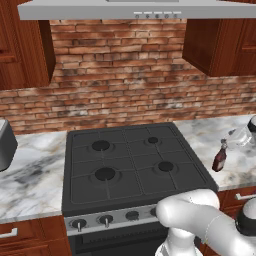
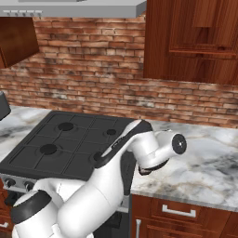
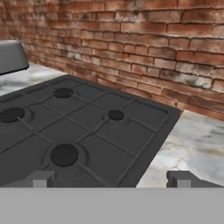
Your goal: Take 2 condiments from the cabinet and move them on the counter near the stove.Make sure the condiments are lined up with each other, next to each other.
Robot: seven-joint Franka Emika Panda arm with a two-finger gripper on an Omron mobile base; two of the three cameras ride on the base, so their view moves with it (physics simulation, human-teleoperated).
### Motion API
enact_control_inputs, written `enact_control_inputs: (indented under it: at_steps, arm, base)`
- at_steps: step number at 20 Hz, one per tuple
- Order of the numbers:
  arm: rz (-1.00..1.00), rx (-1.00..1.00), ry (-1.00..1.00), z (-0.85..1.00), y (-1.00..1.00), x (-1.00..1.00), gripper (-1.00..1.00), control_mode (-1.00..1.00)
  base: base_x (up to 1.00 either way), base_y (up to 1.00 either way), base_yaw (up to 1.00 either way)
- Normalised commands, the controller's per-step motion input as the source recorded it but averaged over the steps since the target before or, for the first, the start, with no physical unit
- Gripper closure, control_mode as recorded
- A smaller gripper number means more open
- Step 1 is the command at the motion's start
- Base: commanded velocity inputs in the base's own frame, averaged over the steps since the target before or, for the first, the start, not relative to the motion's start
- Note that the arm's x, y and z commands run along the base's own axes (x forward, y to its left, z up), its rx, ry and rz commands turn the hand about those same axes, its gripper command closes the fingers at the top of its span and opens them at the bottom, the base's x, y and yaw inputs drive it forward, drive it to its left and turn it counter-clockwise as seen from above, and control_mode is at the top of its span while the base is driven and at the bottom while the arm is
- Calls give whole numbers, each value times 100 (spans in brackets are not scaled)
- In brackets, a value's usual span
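The dark maroon bottle stands upright on the marble table at the right edge of the left base frame, just beside the stove; it looks light, rigid, smooth glass, likely slippery and breakable; best taken around its body below the neck. The hand is spread wide and holds nothing, its tips low in the hand frame over the stove's edge.

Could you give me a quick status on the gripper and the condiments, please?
Gripper open, empty, over stove edge. One maroon bottle upright on counter right of stove. Nothing in the way.
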Motion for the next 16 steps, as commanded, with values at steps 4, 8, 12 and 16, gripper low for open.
enact_control_inputs:
  at_steps: [4, 8, 12, 16]
  arm:
    - [-7, -2, 10, 96, 53, -35, -100, -100]
    - [-18, -9, 7, 86, 93, -33, -100, -100]
    - [-15, -19, 0, 52, 100, -38, -100, -100]
    - [-7, -20, 0, 26, 100, -44, -100, -100]
  base:
    - [0, 0, 0]
    - [0, 0, 0]
    - [0, 0, 0]
    - [0, 0, 0]
